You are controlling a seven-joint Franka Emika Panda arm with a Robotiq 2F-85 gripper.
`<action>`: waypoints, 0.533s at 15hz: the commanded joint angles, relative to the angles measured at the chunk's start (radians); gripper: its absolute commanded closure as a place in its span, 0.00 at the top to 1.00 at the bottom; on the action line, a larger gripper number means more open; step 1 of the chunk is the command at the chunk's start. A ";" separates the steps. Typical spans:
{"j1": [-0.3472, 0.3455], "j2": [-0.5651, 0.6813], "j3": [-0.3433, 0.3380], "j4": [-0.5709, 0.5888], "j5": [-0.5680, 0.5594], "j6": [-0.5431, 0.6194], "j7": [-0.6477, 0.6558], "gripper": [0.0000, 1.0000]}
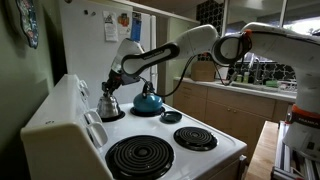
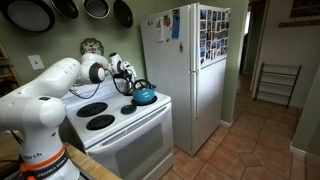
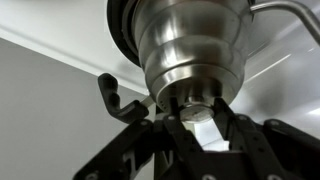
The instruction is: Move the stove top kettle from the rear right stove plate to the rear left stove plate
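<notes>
The gripper (image 1: 113,84) is pinched on the lid knob of the kettle (image 1: 108,104) from above. The kettle stands on the rear right plate (image 1: 119,114). The rear left plate (image 1: 140,156) lies sideways along the back panel, bare.

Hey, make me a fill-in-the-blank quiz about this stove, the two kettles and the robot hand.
The hand is shut on the ___ stove top kettle. Next to it stands a ___ kettle with a black handle. The largest coil burner carries ___.
Missing words: silver; teal; nothing.
</notes>
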 commanded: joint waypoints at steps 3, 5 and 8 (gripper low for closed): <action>0.005 -0.009 -0.009 0.045 -0.003 -0.046 0.010 0.14; 0.005 -0.008 -0.009 0.048 -0.003 -0.050 0.010 0.14; 0.006 -0.007 -0.010 0.052 -0.004 -0.057 0.012 0.14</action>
